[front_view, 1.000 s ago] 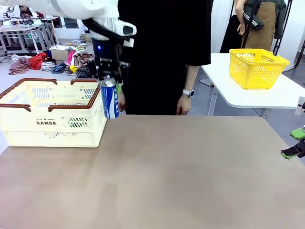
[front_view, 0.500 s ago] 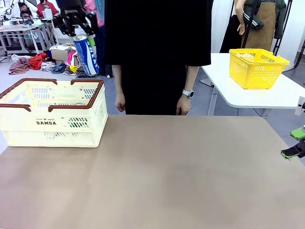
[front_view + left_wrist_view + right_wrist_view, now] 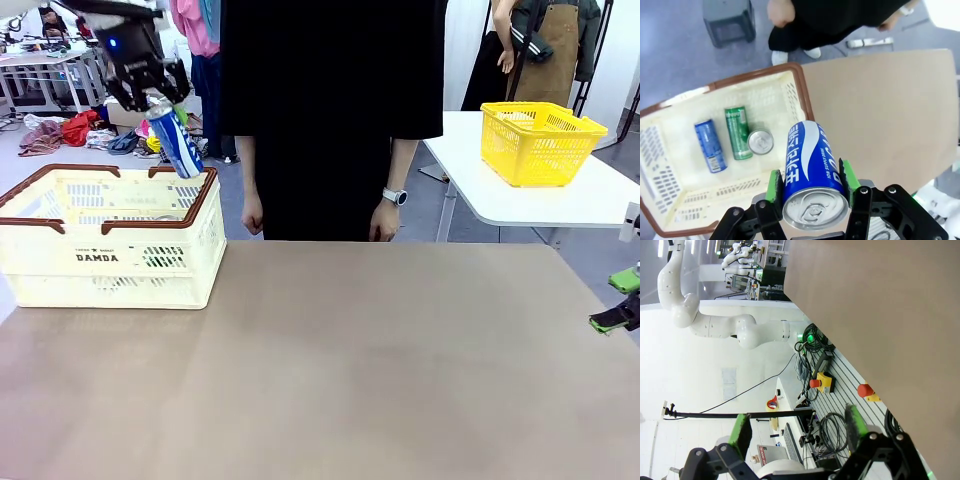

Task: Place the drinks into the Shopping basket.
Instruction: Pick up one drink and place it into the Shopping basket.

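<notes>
My left gripper [image 3: 152,98] is shut on a blue drink can with white print [image 3: 176,142], holding it tilted in the air over the far right corner of the Shopping basket [image 3: 60,270]. In the left wrist view the blue can [image 3: 810,162] sits between the green pads [image 3: 775,184], silver end towards the camera, above the basket's brown rim [image 3: 806,102]. Inside lie a smaller blue can [image 3: 710,145] and a green can [image 3: 737,132], with a third can [image 3: 760,141] standing on end. My right gripper [image 3: 616,300] waits open at the table's right edge, and my right gripper [image 3: 797,430] holds nothing.
A person in black stands at the far side of the table, hands [image 3: 252,212] hanging by their sides. A yellow mesh basket [image 3: 540,140] sits on a white side table at the back right. The brown tabletop [image 3: 380,360] stretches wide to the right of the crate.
My left gripper has lifted the blue can from beside the basket's right wall, carried it up and to the left, then lowered it slightly over the basket's far corner. The right arm stayed still.
</notes>
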{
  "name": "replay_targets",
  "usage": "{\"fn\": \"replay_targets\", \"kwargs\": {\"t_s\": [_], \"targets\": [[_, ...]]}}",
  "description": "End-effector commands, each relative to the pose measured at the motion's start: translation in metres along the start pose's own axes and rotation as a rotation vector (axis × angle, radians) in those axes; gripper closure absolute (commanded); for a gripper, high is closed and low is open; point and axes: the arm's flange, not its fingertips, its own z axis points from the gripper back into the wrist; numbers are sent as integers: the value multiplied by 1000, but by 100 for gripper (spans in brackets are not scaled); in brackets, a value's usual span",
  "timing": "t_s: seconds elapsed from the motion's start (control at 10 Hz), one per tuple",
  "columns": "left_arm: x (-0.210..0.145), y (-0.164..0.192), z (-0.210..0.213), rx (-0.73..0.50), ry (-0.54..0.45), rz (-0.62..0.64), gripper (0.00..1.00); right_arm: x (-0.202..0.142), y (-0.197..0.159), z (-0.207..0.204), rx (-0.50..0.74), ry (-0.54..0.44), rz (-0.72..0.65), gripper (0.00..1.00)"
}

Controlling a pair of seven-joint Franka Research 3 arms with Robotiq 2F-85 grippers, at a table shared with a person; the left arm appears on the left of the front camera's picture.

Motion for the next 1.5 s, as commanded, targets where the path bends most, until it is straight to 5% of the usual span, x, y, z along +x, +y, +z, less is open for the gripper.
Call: {"fn": "replay_targets", "kwargs": {"t_s": [0.0, 0.7, 1.4], "targets": [[-24, 2, -16, 34, -10, 48, 100, -1, 3, 2, -2, 9, -12, 0], [-55, 27, -32, 45, 44, 26, 100, -1, 3, 2, -2, 9, -12, 0], [-68, 26, -70, 154, 250, 3, 100, -1, 3, 2, -2, 9, -12, 0]]}}
